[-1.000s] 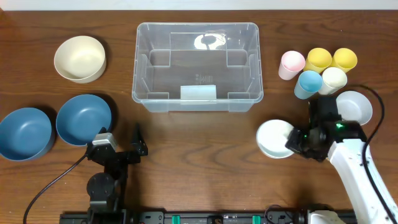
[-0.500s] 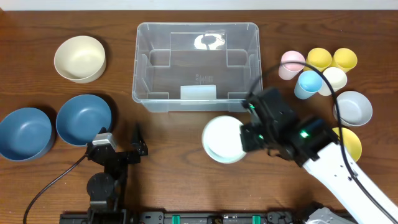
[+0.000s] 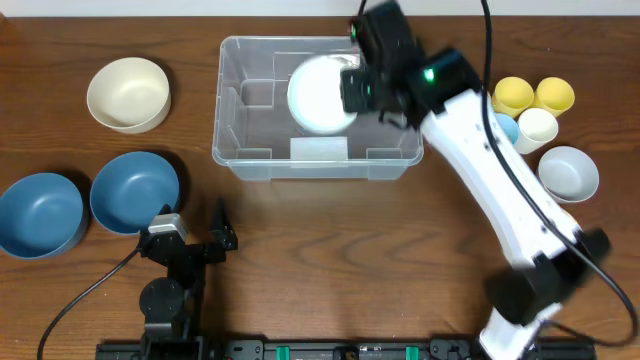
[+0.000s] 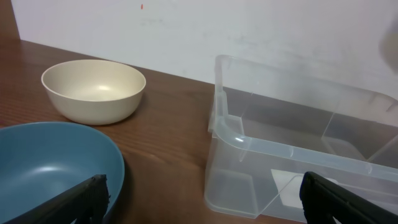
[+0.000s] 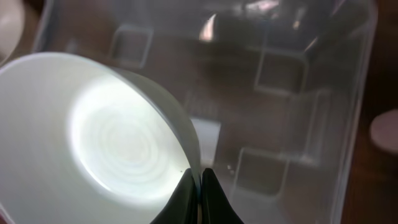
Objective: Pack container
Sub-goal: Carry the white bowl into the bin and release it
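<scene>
We are pinching the round white plastic bowl (image 3: 320, 93) by its rim in our closed right gripper (image 5: 200, 190), above the large clear rectangular plastic container (image 3: 228, 152) mid-table. It probably wants lowering flat before release. Our left gripper (image 3: 196, 232) is sitting wide open.

Cream bowl (image 3: 128, 94) and two blue bowls (image 3: 135, 192) lay well left of the right gripper (image 3: 349, 90), yellow cups (image 3: 513, 95) and a pale bowl (image 3: 568, 172) to its right.
</scene>
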Robot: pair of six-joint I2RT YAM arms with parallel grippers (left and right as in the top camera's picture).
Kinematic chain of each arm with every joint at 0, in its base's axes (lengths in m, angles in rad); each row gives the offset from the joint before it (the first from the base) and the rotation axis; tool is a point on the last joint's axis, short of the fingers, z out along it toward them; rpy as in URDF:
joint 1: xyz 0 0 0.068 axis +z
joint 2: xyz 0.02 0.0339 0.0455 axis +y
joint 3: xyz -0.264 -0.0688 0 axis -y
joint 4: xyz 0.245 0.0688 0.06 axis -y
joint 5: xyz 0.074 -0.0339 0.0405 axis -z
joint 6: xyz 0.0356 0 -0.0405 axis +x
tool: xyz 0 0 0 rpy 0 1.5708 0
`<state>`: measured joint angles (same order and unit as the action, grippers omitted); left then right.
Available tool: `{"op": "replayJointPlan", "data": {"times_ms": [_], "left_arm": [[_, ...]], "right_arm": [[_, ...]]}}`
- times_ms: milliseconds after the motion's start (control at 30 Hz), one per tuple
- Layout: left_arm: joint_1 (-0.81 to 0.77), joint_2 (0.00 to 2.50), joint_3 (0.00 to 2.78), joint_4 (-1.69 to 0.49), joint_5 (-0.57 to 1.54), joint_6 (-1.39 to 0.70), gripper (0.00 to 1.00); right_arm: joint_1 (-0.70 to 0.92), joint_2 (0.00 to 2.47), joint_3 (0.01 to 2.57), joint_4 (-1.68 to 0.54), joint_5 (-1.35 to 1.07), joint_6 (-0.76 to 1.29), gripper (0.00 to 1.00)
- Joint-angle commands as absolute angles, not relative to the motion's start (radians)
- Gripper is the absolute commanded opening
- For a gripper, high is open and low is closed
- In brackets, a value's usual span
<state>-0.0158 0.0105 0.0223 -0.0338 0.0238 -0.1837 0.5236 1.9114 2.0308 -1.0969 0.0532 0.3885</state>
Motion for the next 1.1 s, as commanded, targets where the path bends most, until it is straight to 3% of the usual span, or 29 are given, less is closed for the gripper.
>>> {"op": "replayJointPlan", "data": {"times_ms": [0,600,967,1033,1067], "left_arm": [[-0.012,0.005,0.004,-0.071,0.015,-0.186,0.98],[-0.012,0.005,0.004,-0.071,0.015,-0.186,0.98],[-0.012,0.005,0.004,-0.071,0.015,-0.186,0.98],[-0.012,0.005,0.004,-0.071,0.015,-0.186,0.98],[-0.012,0.005,0.004,-0.071,0.015,-0.186,0.98]], "right_arm": [[0.47,2.006,2.139,-1.107,0.083,0.375,0.01],[0.381,2.342,2.154,-0.928,0.155,0.339,0.01],[0.382,2.389,2.154,-0.892,0.241,0.334,0.02],[0.382,2.389,2.154,-0.892,0.244,0.325,0.16],[0.382,2.389,2.154,-0.892,0.245,0.318,0.32]]}}
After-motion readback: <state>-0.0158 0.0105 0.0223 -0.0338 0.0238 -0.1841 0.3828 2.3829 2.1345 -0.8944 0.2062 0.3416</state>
